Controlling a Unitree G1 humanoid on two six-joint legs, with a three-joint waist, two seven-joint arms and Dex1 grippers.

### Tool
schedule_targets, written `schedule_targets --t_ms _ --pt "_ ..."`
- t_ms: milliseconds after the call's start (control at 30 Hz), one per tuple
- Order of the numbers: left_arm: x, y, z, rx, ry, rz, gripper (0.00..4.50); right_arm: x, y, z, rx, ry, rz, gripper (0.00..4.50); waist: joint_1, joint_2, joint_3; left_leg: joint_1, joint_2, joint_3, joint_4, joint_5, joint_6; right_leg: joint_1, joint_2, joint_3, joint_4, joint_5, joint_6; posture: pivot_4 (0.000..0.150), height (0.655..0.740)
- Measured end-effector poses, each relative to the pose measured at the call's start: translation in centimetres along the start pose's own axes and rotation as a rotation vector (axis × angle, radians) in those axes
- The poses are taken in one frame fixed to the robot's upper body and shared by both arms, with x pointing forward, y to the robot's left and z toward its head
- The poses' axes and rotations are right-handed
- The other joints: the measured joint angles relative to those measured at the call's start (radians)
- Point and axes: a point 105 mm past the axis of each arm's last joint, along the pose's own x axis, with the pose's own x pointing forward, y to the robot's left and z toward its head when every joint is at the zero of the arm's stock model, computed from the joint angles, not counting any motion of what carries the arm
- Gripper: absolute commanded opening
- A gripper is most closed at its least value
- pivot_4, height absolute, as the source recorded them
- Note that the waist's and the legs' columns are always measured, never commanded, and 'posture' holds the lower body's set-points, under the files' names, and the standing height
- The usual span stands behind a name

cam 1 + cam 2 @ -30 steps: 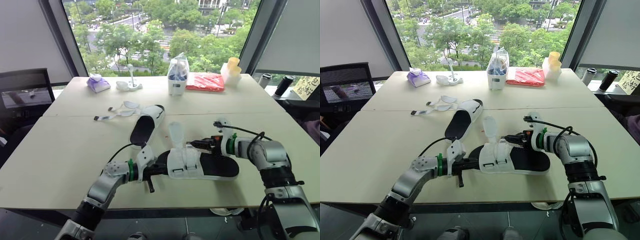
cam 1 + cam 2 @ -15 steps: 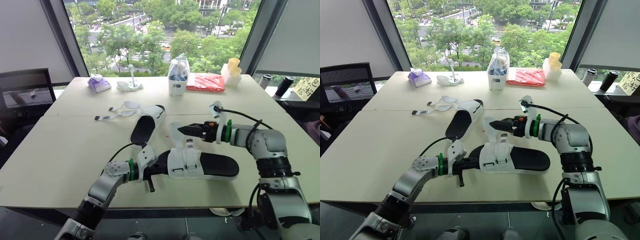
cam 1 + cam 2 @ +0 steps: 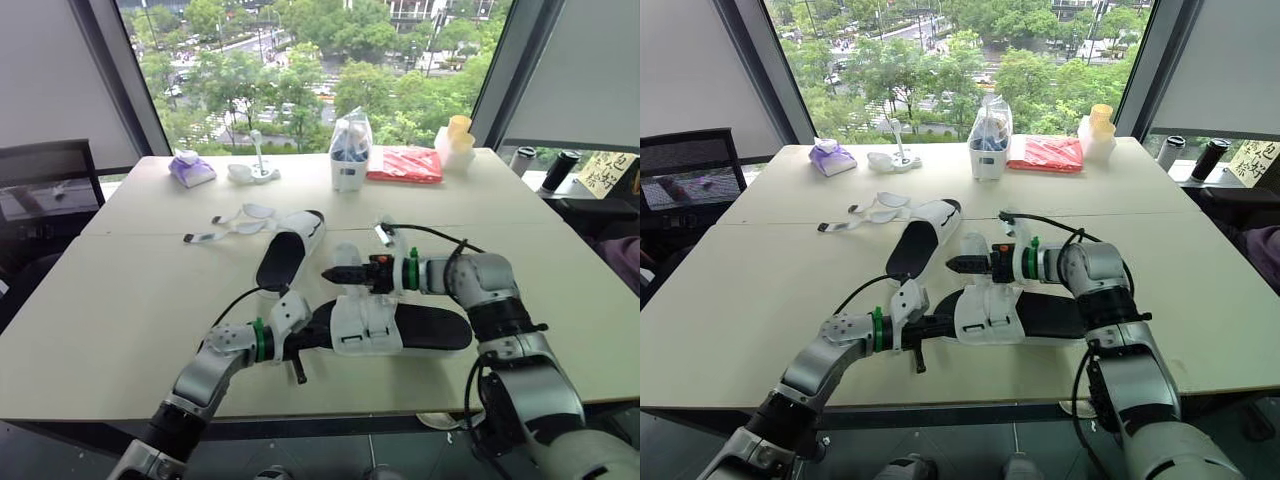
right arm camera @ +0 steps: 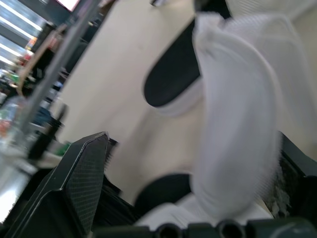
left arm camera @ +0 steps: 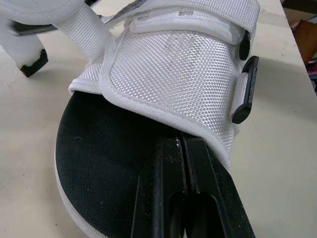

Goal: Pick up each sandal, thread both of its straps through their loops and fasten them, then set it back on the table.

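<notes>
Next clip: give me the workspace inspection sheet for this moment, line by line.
Surface: beige table, two tops joined at a seam.
Job's things: near sandal lies flat, one white strap raised; far sandal lies with its straps loose and spread.
Clutter: purple pouch, clear bag and red packet along the far edge.
Grippers: left gripper shut, tips on the near sandal's insole; right gripper open, the raised strap between its fingers.
Cables: black cable loops over the right wrist.
Surroundings: window onto trees; black chair.
</notes>
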Motion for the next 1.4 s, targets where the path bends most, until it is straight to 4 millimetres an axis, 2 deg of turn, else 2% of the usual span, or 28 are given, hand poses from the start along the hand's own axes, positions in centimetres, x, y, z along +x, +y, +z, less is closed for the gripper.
schedule_targets --t_ms 167,267,367,567,600,667,900,1033,1267,1400 --pt "0.0 0.0 0.0 0.002 -0.002 0.002 0.00 2.1 0.2 3.1 0.204 -0.118 0.011 4.44 0.002 0.000 0.000 0.000 -0.001 -0.001 -0.001 0.000 -0.001 -0.001 0.001 0.000 0.001 0.001 -0.001 0.150 0.7400" --pt "0.0 -0.1 0.1 0.003 -0.005 0.000 0.00 2.1 -0.2 4.7 0.267 -0.188 -0.009 4.44 0.002 0.000 0.000 0.000 -0.001 0.000 -0.001 0.000 -0.001 0.000 0.001 0.000 -0.001 0.001 -0.001 0.150 0.7400" --pt "0.0 -0.1 0.0 0.004 -0.007 0.003 0.00 1.9 -1.4 4.7 0.325 -0.231 -0.045 3.64 0.000 0.000 0.000 0.000 -0.002 0.001 -0.001 0.000 -0.001 -0.001 0.001 0.000 -0.001 0.001 -0.001 0.150 0.7400" --pt "-0.1 0.0 0.0 0.003 -0.007 0.012 0.00 2.1 -1.6 5.0 0.318 -0.261 -0.046 1.16 -0.003 0.001 0.000 0.000 -0.002 0.002 -0.001 0.000 0.000 -0.001 0.001 0.000 0.001 0.001 -0.001 0.150 0.7400" --pt "-0.1 0.0 0.0 0.003 -0.008 0.013 0.00 2.0 -1.6 5.1 0.311 -0.266 -0.048 0.57 -0.003 0.000 0.000 0.000 -0.002 0.002 -0.001 0.000 0.000 -0.001 0.001 0.000 0.001 0.001 -0.001 0.150 0.7400" --pt "-0.1 0.0 0.0 0.003 -0.008 0.015 0.00 2.0 -1.6 5.2 0.302 -0.271 -0.049 0.02 -0.004 0.001 0.000 0.000 -0.002 0.002 -0.001 0.000 0.000 -0.001 0.001 0.000 0.001 0.001 -0.001 0.150 0.7400" --pt "-0.1 0.0 0.0 0.004 -0.008 0.016 0.00 2.2 -1.2 5.0 0.156 -0.239 -0.031 0.02 -0.004 0.001 0.000 0.000 -0.002 0.003 -0.001 0.000 0.000 -0.001 0.001 0.000 0.001 0.001 -0.001 0.150 0.7400" --pt "-0.1 0.0 0.0 0.004 -0.008 0.016 0.00 1.8 -1.2 4.8 0.129 -0.230 -0.027 0.02 -0.004 0.001 0.000 0.000 -0.002 0.003 -0.001 0.000 0.000 -0.001 0.001 0.000 0.001 0.001 -0.001 0.150 0.7400" --pt "0.0 0.0 0.0 0.004 -0.007 0.017 0.00 1.5 -1.8 4.7 0.138 -0.235 -0.062 2.67 -0.003 0.001 0.000 0.000 -0.002 0.002 -0.001 0.000 0.000 -0.001 0.001 0.000 0.001 0.001 -0.001 0.150 0.7400" --pt "0.0 0.1 0.0 0.003 -0.008 0.016 0.00 1.1 -1.9 4.6 0.218 -0.257 -0.037 2.67 -0.002 0.001 0.000 0.000 -0.002 0.002 -0.001 0.000 0.000 -0.001 0.001 0.000 0.001 0.001 -0.001 0.150 0.7400"
